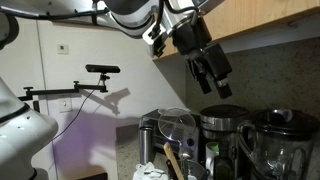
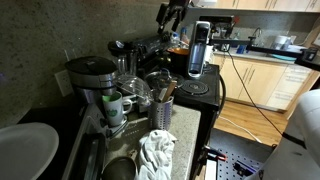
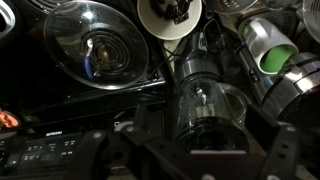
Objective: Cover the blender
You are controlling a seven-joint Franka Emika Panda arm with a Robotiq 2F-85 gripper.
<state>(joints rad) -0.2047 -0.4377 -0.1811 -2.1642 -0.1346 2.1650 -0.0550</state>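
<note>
The blender point(image 1: 285, 140) is a wide clear jug with a thick dark rim, standing at the right end of the row of vessels. It also shows in an exterior view point(image 2: 127, 54) at the left of the counter. In the wrist view its clear jug shows large in the middle. My gripper point(image 1: 212, 80) hangs high above the vessels, pointing down, with its fingers apart and nothing between them. It also shows small in an exterior view point(image 2: 170, 15). In the wrist view its dark, blurred fingers point(image 3: 205, 160) fill the bottom.
A round glass lid point(image 1: 176, 125) point(image 3: 100, 45) lies on the stove, and an appliance with a black round top point(image 1: 226, 125) point(image 3: 205, 100) stands beside the blender. A steel utensil holder point(image 3: 170, 15), a green cup point(image 3: 272, 52), a white cloth point(image 2: 155, 150) and a tall bottle point(image 2: 200, 50) crowd the counter. Cabinets hang overhead.
</note>
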